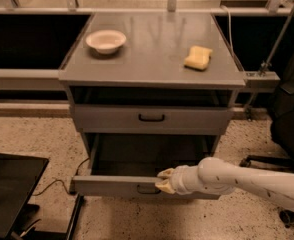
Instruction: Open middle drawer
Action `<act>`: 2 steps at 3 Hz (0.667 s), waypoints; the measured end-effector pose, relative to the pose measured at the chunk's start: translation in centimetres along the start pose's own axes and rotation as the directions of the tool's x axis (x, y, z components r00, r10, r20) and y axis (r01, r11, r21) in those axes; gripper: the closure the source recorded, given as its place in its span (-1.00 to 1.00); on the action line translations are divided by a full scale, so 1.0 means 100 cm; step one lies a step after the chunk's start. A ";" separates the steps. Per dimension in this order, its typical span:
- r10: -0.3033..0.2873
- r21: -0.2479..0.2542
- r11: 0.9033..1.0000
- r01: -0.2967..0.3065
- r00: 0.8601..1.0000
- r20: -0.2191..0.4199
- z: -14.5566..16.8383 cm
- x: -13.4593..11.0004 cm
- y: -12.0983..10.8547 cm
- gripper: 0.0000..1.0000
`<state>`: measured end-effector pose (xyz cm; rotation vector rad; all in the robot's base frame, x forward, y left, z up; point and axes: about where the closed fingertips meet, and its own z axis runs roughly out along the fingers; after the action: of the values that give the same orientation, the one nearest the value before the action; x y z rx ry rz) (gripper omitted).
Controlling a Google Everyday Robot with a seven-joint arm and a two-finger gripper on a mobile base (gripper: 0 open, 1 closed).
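The middle drawer point(107, 186) is the grey one pulled partly out of the cabinet, with its dark inside showing behind the low front. Its black loop handle point(146, 189) sits at the centre of the front. My gripper point(162, 180) is at the front's top edge, just right of the handle's middle. One cream finger point(166, 173) is above that edge and the other on the front's face, closed on the edge. The white arm point(237, 179) comes in from the right.
The upper drawer point(151, 118) is closed. On the cabinet top point(152, 49) are a white bowl point(106, 40) and a yellow sponge point(198, 57). A black flat object point(9, 194) lies on the floor at left, with a chair base point(274, 161) at right.
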<state>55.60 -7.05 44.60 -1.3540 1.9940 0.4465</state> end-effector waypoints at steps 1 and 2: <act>0.012 0.030 0.999 -0.012 1.000 0.015 -0.010 -0.007 0.001 1.00; 0.012 0.030 0.999 -0.012 1.000 0.015 -0.011 -0.008 0.001 1.00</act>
<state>55.28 -7.17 45.93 -1.3178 1.9901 0.4292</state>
